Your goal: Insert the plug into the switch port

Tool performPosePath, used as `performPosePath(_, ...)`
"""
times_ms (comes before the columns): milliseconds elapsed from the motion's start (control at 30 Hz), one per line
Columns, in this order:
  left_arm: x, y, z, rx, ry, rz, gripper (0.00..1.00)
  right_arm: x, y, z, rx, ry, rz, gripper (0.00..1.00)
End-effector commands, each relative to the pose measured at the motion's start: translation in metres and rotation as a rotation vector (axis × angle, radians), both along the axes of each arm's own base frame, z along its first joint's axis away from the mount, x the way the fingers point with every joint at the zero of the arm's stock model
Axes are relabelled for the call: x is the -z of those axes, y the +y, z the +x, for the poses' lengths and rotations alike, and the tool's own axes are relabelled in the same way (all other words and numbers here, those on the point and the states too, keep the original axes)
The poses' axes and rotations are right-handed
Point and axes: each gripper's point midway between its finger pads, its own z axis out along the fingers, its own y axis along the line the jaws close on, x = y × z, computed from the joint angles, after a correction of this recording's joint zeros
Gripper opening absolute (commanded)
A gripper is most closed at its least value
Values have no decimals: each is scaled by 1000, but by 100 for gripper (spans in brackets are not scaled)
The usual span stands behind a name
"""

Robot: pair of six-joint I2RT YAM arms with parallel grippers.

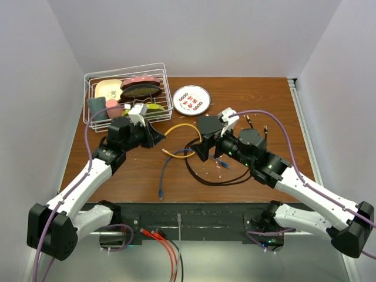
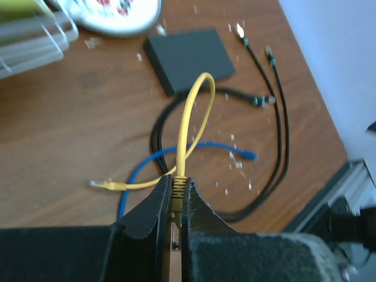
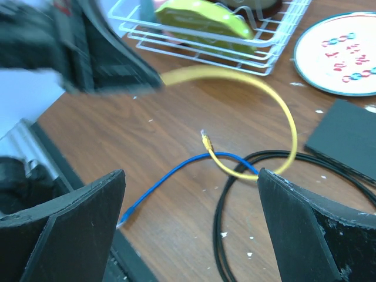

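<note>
Plug (image 2: 178,192) on end of yellow cable (image 2: 189,117) pinched tight in left hand (image 2: 178,183), above tabletop (image 2: 70,129). Cable loops toward black box (image 2: 189,59); other end lies on wood beside blue cable (image 2: 141,173). Box lies flat, apart from plug; ports not discernible. Right hand (image 3: 189,176) spread wide, holding nothing, over cables.

Basket (image 1: 126,68): far left of worktop (image 1: 264,100).
Plate (image 1: 191,99): just right of basket.
Box (image 1: 207,124): centre, near of plate.
Cables (image 1: 163,176): on worktop, near of box.
</note>
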Motion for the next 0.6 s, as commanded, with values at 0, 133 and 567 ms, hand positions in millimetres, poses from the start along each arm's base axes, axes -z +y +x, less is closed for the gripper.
performPosePath(0, 8, -27, -23, 221, -32, -73, 0, -13, 16, -15, -125, -29, 38, 99)
performPosePath(133, 25, -36, -36, 336, 11, -58, 0, -7, 29, -21, -224, -50, -16, 98)
performPosePath(567, -4, -51, -57, 488, 29, -139, 0, 8, 73, -7, -398, -99, -105, 98)
